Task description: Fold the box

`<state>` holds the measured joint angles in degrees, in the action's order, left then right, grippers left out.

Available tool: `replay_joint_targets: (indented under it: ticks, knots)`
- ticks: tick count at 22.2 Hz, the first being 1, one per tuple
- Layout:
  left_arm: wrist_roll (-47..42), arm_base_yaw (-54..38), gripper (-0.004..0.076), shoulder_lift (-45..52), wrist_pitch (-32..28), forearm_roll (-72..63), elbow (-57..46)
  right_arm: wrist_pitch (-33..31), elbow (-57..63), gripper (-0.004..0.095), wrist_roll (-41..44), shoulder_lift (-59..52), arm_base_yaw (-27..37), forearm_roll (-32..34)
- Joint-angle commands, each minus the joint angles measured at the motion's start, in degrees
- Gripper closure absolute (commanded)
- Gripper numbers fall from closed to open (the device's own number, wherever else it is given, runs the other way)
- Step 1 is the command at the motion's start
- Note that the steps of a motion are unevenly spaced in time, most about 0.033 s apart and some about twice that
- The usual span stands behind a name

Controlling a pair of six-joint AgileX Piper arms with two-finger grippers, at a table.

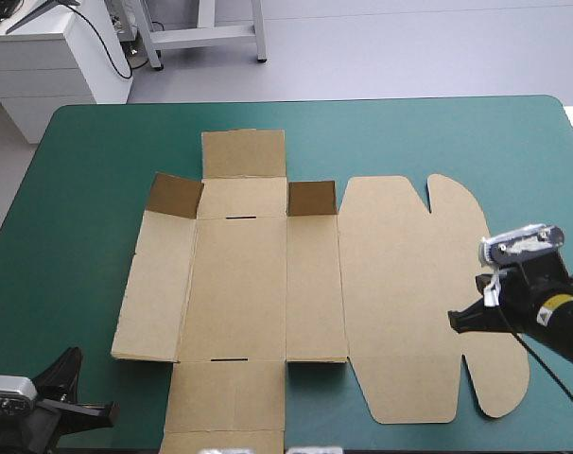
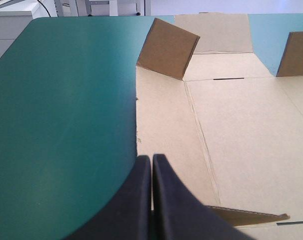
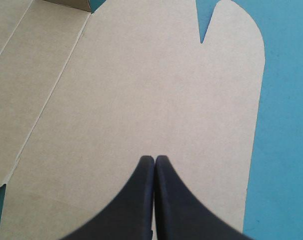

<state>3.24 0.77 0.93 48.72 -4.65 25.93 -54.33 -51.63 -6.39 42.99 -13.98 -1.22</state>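
Spread flat across the middle of the teal-green cover: the brown box, unfolded, two small flaps tilted up at its far side. Near its left edge, left gripper clenched, empty. Above the rounded lid panel, right gripper clenched, empty.
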Motion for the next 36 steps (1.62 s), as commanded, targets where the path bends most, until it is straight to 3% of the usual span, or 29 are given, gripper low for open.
replay_joint_targets:
  ticks: [1,10,21,29,31,36]
  knots:
    - [-0.2,0.1,0.0734,0.5,-4.1,-0.7,1.1,7.0,6.0,0.0926,1.6,-6.9,0.4,0.3]
    - [-0.3,0.1,0.0734,0.5,-4.1,-0.7,1.1,11.9,18.2,0.0926,2.2,-24.4,0.4,1.2]
    - [-0.3,0.1,0.0734,0.5,-4.1,-0.7,1.1,12.7,25.6,0.0926,2.0,-42.5,0.4,1.2]
    - [-0.3,0.1,0.0724,0.5,-4.1,-0.7,1.1,12.8,25.6,0.0926,1.8,-45.4,0.4,2.1]
    - [-0.3,0.1,0.0664,0.5,-4.1,-0.7,1.1,12.8,25.6,0.0926,1.8,-45.4,0.4,2.1]
    - [-0.3,0.1,0.0399,0.5,-4.1,-0.7,1.1,12.8,25.6,0.0926,1.8,-45.4,0.4,2.1]
